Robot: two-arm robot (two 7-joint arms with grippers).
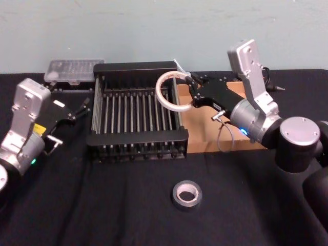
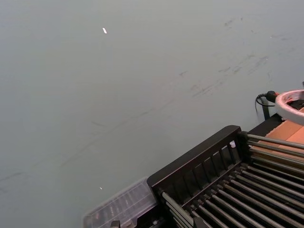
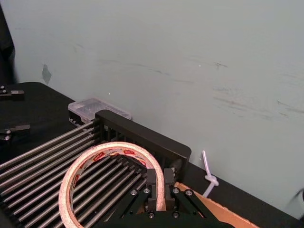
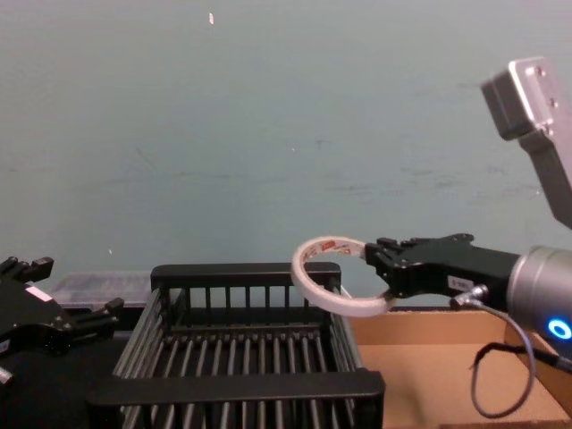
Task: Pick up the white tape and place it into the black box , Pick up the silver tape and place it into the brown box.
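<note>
Fingers (image 3: 153, 183) of right gripper (image 1: 192, 88) clenched on white tape (image 1: 170, 92), pinching the ring's band at its right side, one finger inside the ring, one outside. Roll held tilted, hanging clear above the far-right corner of black box (image 1: 136, 138), touching nothing below. Held high presumably to clear the box's far wall and right rim; pinch on the edge leaves the rest of the ring free to drop flat once released. Not yet centred over the slatted floor, so likely needs a shift left and near, then a lowering before letting go; released now, could catch the rim or tip toward brown box (image 1: 202, 130).

Brown box sits just right of black box, touching or nearly so, partly hidden behind the right arm. Silver tape (image 1: 186, 195) lies flat on table (image 1: 102, 205), near side, well apart from both boxes, untouched; second half of task not begun.

Left gripper (image 1: 82, 108) idle at left, beside black box's left wall, nothing between its fingers, apparently spread. Clear plastic case (image 1: 72, 70) at far left, behind black box.
</note>
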